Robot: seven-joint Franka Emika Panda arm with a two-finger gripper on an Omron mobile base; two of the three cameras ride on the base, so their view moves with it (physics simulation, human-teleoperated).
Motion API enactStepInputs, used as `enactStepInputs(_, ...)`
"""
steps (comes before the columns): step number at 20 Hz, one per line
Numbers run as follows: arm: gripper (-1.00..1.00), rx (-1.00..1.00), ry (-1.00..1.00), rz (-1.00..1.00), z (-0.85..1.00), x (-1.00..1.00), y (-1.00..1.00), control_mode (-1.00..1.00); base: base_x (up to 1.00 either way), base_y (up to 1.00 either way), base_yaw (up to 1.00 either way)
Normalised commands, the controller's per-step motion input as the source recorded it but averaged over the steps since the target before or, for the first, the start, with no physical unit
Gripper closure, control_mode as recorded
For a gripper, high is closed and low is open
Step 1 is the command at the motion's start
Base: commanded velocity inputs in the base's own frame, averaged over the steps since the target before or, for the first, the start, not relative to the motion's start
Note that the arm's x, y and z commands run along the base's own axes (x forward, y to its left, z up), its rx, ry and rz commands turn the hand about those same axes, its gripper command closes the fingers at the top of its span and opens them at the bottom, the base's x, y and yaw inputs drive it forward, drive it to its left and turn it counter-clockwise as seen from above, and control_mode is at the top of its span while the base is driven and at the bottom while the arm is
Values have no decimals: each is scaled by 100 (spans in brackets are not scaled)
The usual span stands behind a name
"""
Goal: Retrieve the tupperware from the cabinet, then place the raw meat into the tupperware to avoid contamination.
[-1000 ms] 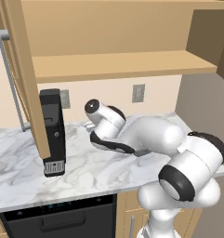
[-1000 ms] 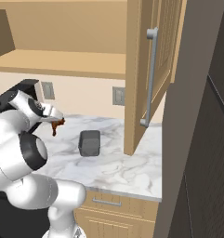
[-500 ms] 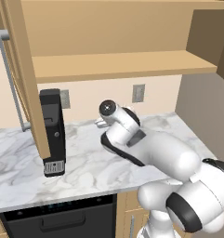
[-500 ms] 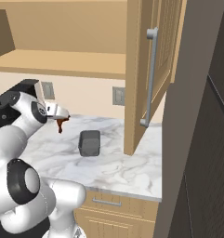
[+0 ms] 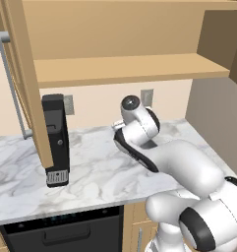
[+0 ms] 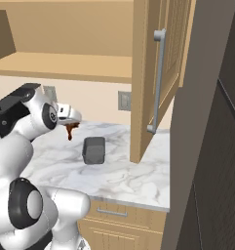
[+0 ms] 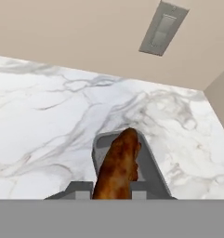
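Observation:
My gripper (image 6: 71,119) is shut on the raw meat (image 6: 70,131), a reddish-brown drumstick that hangs from it above the marble counter (image 6: 124,173). The grey tupperware (image 6: 93,150) rests on the counter just right of and below the meat, apart from it. In the hand view the raw meat (image 7: 118,166) points down over the open tupperware (image 7: 148,169), covering most of its inside. The tan cabinet (image 6: 65,66) stands open above, its door (image 6: 155,73) swung out with a grey bar handle (image 6: 157,80). The cabinet shelf (image 5: 130,69) is bare.
A tall black appliance (image 5: 56,140) stands on the counter at the left, beside the other open cabinet door (image 5: 21,78). Wall outlets (image 6: 124,100) sit on the backsplash. A dark tall unit (image 6: 211,146) bounds the counter on the right.
The arm has swung right along the counter with the meat in the gripper, from near the back wall to just beside the tupperware. The tupperware has not moved.

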Motion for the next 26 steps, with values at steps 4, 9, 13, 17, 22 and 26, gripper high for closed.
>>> enactStepInputs(4,100,0,3,4,0,-22,-27,-100,0,0,0)
enactStepInputs(9,100,0,-2,3,-20,-19,-21,-100,0,0,0)
enactStepInputs(13,100,0,0,4,-17,-1,-34,-100,0,0,0)
enactStepInputs(17,100,3,3,6,-4,22,-37,-100,0,0,0)
enactStepInputs(22,100,5,6,4,0,22,-22,-100,0,0,0)
enactStepInputs(26,100,1,3,2,-10,0,1,-100,0,0,0)
